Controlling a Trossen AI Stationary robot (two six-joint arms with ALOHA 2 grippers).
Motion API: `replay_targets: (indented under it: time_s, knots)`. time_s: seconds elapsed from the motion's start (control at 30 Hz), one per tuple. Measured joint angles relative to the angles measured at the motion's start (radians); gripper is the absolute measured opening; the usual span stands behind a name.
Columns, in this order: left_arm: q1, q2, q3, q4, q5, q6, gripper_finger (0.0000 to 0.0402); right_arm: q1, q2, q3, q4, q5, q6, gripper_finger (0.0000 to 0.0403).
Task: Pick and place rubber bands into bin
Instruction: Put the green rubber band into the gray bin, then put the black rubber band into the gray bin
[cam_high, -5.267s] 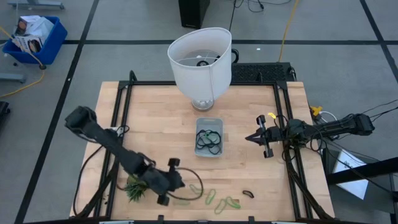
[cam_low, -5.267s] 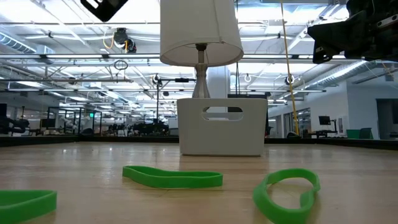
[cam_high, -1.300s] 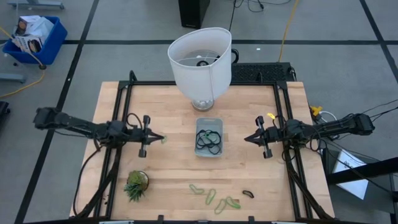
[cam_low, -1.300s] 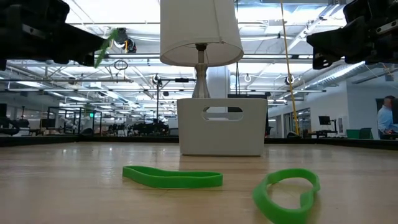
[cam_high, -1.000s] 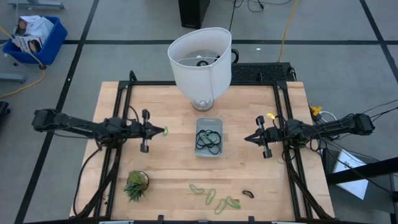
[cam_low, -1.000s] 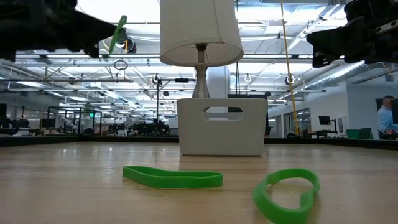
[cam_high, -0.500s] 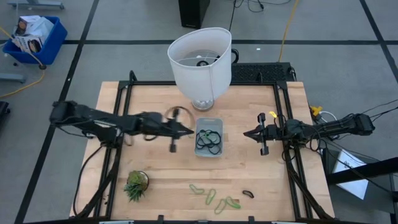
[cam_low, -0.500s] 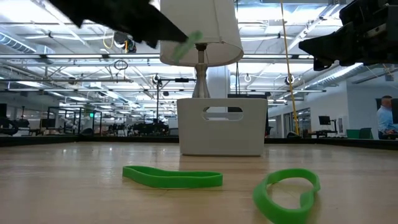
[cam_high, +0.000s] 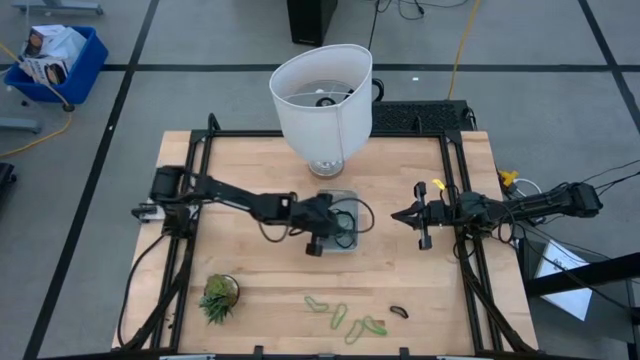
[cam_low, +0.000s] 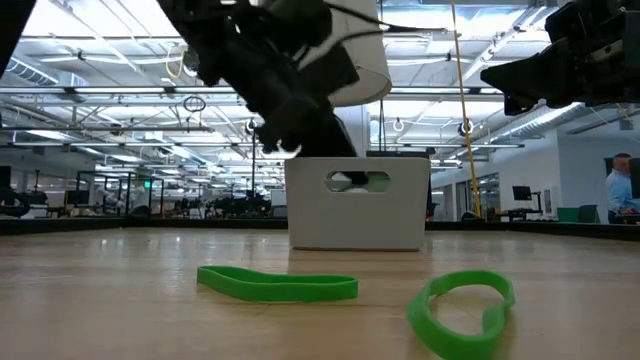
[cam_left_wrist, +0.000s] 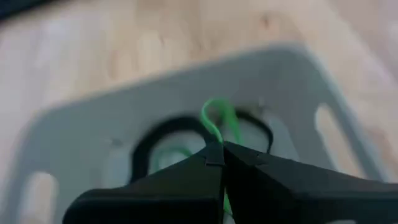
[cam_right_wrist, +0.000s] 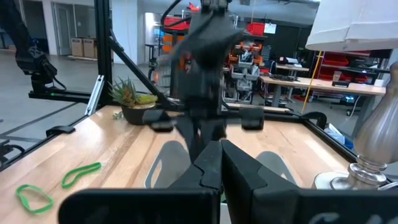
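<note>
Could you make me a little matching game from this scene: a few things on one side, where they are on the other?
Things:
1. left gripper
2. right gripper
3. small potted plant
4. lamp

Places:
A. table's back edge
B. over the bin, pinching a green band
C. table's front left
D. right of the bin, shut on nothing

Pairs: 1-B, 2-D, 3-C, 4-A

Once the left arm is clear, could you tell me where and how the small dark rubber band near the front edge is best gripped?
The small dark rubber band lies flat on the table as a narrow loop, apart from the green rubber bands. Probably best to come straight down from above and pinch across its narrow width at mid-length, gathering both strands together. A side approach would likely slide over it.
</note>
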Motion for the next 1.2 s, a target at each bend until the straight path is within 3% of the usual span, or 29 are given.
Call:
replay_targets:
  time_s: [0.27,0.5,0.8,1.07,1.2]
  knots:
    - [0.000,0.055,0.044,-0.061,0.000,-0.005,0.0018,0.000,0.006,0.000,-0.007,0.000,-0.001,0.0000]
    - [0.000,0.017,0.044,-0.051,-0.004,0.005,0.0097,0.000,0.006,0.000,-0.007,0.000,-0.003,0.0000]
    - [-0.003,-0.149,0.045,-0.168,-0.055,0.019,0.0183,0.000,0.012,0.000,-0.007,-0.001,-0.001,0.0000]
    - [0.006,-0.197,0.044,-0.227,-0.056,0.020,0.0190,0.000,0.013,0.000,0.002,-0.001,-0.001,0.0000]
    - [-0.001,-0.200,0.043,-0.278,-0.058,0.068,0.0155,0.000,0.013,0.000,0.000,-0.001,0.000,0.0000]
